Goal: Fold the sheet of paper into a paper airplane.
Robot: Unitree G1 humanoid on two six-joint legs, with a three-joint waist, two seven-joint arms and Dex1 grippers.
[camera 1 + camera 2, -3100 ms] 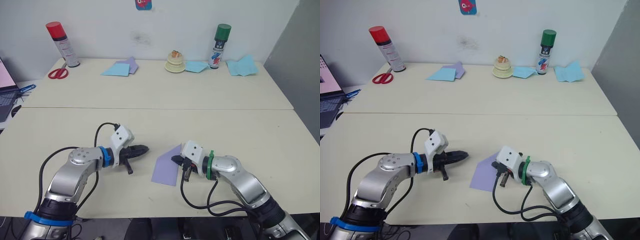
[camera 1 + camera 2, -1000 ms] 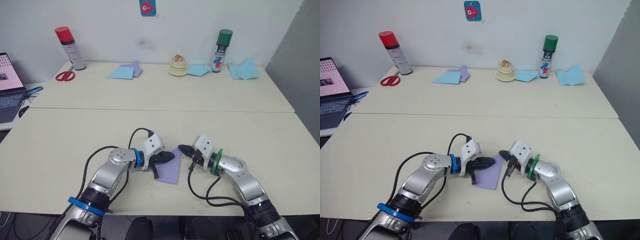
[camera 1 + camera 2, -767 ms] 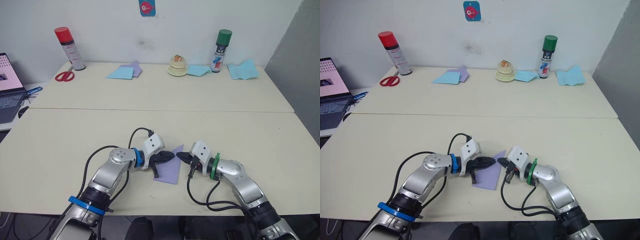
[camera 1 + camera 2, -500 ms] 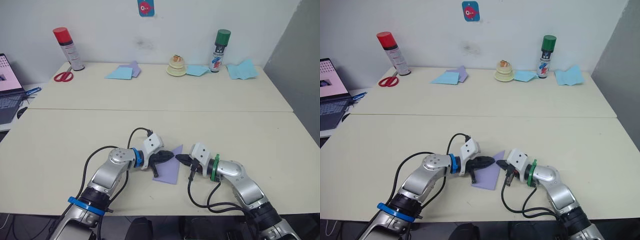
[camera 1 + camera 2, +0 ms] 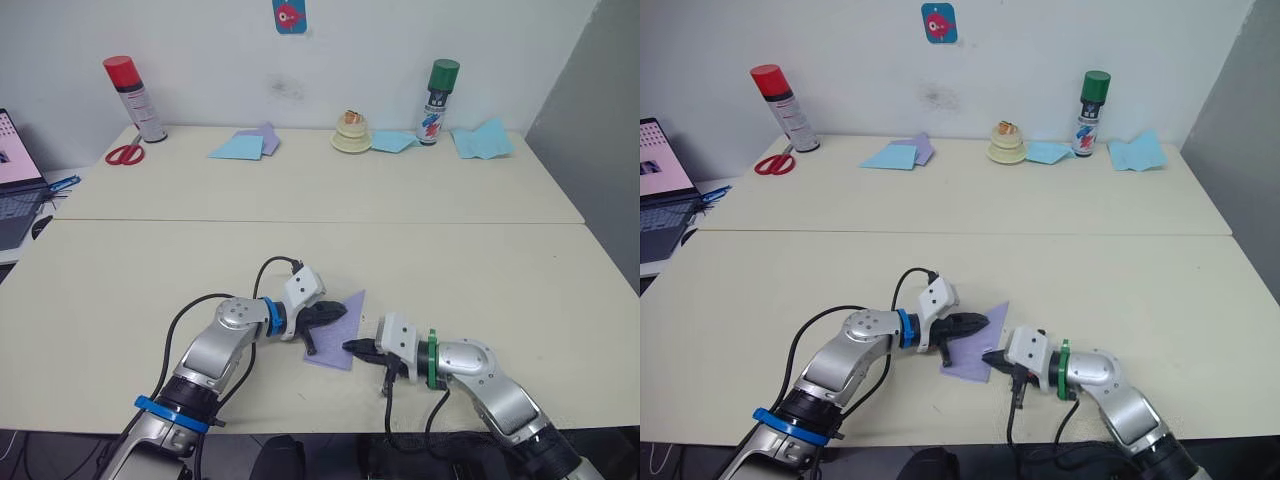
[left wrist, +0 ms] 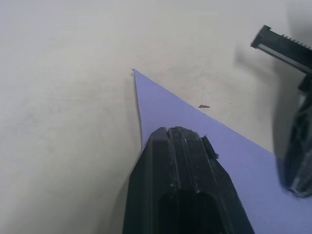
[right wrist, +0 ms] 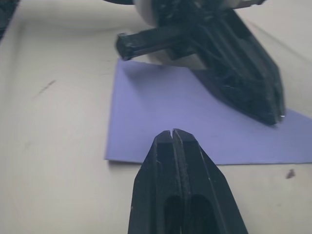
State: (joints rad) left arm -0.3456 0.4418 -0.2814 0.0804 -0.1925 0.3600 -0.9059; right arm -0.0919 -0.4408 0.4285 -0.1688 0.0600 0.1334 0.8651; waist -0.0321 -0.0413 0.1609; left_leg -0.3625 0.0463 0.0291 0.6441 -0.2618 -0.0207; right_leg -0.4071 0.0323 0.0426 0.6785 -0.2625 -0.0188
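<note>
The sheet of paper [image 5: 333, 340] is lavender and lies flat on the table near the front edge, folded to a smaller piece with one pointed corner [image 6: 135, 71]. My left gripper [image 5: 340, 310] is shut, and its tips rest on top of the sheet near that far corner. My right gripper [image 5: 987, 357] is also shut, with its tip at the sheet's right edge, toward the near end [image 7: 195, 162], low over the table. The two grippers point toward each other across the paper. A finished paper airplane is out of view.
Along the back wall stand a red-capped spray can [image 5: 126, 98], red scissors [image 5: 123, 154], light blue paper with a lavender scrap [image 5: 240, 146], a cream stacked object [image 5: 350, 133], a green-capped can [image 5: 439, 90] and more light blue papers [image 5: 482, 141]. A laptop [image 5: 15, 190] sits at the left.
My left gripper came in from the left onto the sheet and stays there. My right gripper moved toward the front along the sheet's right side. The camera shifted slightly.
</note>
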